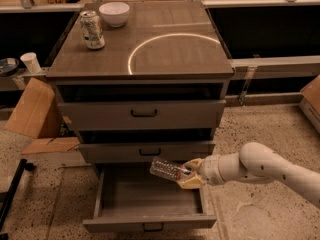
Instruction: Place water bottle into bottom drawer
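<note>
The water bottle, clear and ribbed, lies on its side in my gripper. The gripper is shut on the bottle's right end, so the cap is hidden. The bottle hangs just below the middle drawer's front, over the back right part of the bottom drawer. That drawer is pulled open and its grey inside is bare. My white arm reaches in from the right.
A grey cabinet holds two upper drawers with black handles. On its top stand a printed can and a white bowl. Cardboard leans at the left, near a paper cup.
</note>
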`<state>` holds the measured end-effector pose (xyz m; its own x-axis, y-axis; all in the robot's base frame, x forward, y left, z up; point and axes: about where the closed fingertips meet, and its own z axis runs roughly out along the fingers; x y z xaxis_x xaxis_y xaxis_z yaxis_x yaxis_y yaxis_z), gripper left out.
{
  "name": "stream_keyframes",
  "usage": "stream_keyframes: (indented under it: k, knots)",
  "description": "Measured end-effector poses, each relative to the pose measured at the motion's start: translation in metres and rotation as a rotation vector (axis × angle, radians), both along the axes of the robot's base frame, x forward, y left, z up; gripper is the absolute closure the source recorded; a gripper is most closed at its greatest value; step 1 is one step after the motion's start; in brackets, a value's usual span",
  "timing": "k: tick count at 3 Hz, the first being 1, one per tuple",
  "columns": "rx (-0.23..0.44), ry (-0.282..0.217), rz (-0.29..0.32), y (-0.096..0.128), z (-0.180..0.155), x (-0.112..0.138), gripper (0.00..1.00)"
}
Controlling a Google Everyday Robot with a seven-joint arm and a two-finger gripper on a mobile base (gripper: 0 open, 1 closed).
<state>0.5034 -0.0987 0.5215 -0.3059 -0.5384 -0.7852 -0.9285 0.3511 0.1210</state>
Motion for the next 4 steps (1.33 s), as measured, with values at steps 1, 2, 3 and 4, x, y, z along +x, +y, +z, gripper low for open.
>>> stream_keyframes:
  k: [1, 2, 3, 4]
  knots:
    - [-0.039, 0.031, -0.057, -0.011, -0.058, 0.006, 1.0]
    - [-0.054, 0.104, -0.134, -0.028, -0.148, 0.013, 1.0]
    - [-0.056, 0.165, -0.183, -0.032, -0.224, 0.024, 1.0]
    - [-0.034, 0.214, -0.198, -0.024, -0.291, 0.046, 1.0]
